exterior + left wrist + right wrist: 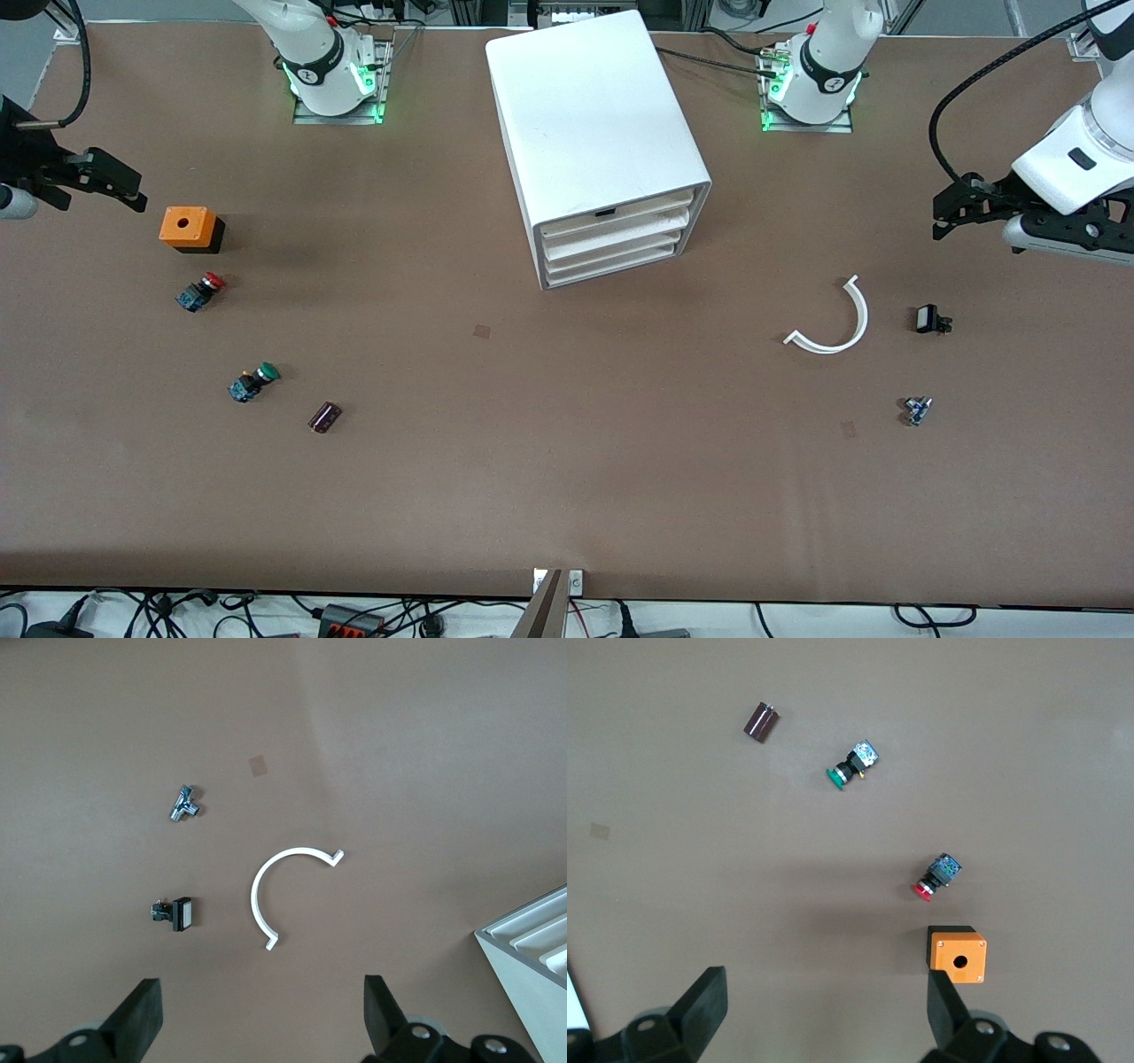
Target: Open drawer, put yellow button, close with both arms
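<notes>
Brown bench (567, 496) fills the front view, with wide bare room across its lower half and middle. The white cabinet (594, 115) stands at upper centre between the two arm bases. Its drawer (616, 215), the top one of four, sits flush and shut, with nothing on the bench in front of it. The yellow button shows in the front and right wrist views.

The left gripper (952, 208) hangs over the bench edge at the left arm's end; the left wrist view shows its fingers (133, 1023) spread wide and empty. The right gripper (111, 182) hangs over the right arm's end, fingers (700, 1010) likewise spread and holding nothing.

Under the right gripper lie the yellow button (188, 227), the red button (200, 291) just below it in the front view, then the green button (253, 382) and a dark cylinder (324, 416), all apart.

Near the left gripper lie a white arc (837, 323), a black clip (930, 320) beside it, and a small metal fitting (917, 410) lower down. Each wrist view catches part of the cabinet.
</notes>
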Robot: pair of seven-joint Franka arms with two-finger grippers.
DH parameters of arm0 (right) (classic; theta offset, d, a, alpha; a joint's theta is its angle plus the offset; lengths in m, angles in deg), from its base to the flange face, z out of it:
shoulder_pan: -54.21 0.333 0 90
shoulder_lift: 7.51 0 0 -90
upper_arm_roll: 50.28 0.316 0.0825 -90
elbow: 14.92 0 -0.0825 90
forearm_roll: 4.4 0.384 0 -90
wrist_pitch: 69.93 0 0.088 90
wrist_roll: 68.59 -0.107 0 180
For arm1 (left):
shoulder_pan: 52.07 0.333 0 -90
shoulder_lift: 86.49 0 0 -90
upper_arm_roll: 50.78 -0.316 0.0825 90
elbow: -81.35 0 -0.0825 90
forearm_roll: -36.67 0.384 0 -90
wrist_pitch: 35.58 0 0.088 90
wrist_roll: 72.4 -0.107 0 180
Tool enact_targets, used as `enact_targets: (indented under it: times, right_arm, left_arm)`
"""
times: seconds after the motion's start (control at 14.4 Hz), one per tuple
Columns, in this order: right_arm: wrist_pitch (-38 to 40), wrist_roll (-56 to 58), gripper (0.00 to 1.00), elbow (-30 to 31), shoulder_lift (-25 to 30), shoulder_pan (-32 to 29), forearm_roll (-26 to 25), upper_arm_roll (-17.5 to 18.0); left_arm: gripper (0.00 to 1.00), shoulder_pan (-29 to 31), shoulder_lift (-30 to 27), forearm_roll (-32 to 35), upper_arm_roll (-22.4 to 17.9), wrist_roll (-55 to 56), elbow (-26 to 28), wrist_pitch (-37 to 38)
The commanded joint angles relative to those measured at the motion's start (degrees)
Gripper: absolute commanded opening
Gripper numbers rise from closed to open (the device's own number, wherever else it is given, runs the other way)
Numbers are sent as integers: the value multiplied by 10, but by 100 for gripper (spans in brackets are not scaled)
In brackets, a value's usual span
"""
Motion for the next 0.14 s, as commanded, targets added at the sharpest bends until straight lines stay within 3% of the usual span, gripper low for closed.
enact_targets:
  times: [0.0, 0.07]
  right_arm:
    - [-3, 6, 100, 5, 9, -5, -10, 7]
    - [-3, 6, 100, 5, 9, -4, -10, 7]
  left_arm:
    - [100, 7, -10, 0, 6, 4, -1, 11]
    - [100, 7, -9, 0, 6, 4, -1, 11]
